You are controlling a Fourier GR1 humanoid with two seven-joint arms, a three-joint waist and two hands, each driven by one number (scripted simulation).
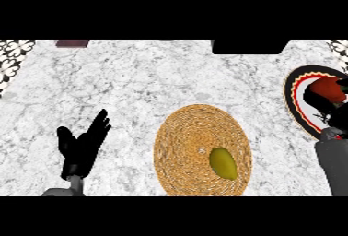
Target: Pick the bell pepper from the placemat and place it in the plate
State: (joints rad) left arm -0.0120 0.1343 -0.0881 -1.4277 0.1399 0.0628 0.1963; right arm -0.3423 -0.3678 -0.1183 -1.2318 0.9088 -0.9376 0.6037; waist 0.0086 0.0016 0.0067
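Observation:
A red bell pepper (329,88) is over the plate (293,99), a plate with a red, black and white rim at the right edge of the head view. My right hand (314,97) is curled round the pepper and hides part of it; its grey forearm comes up from the lower right. I cannot tell whether the pepper touches the plate. The round woven placemat (190,138) lies in the middle of the counter. My left hand (81,145) rests open at the lower left, fingers up, well away from the mat.
A yellow-green oval fruit (223,163) lies on the placemat's lower right part. A black box-like object (248,46) stands at the counter's far edge, and a dark maroon object (71,43) sits at the far left. Marble counter (136,83) spreads between them.

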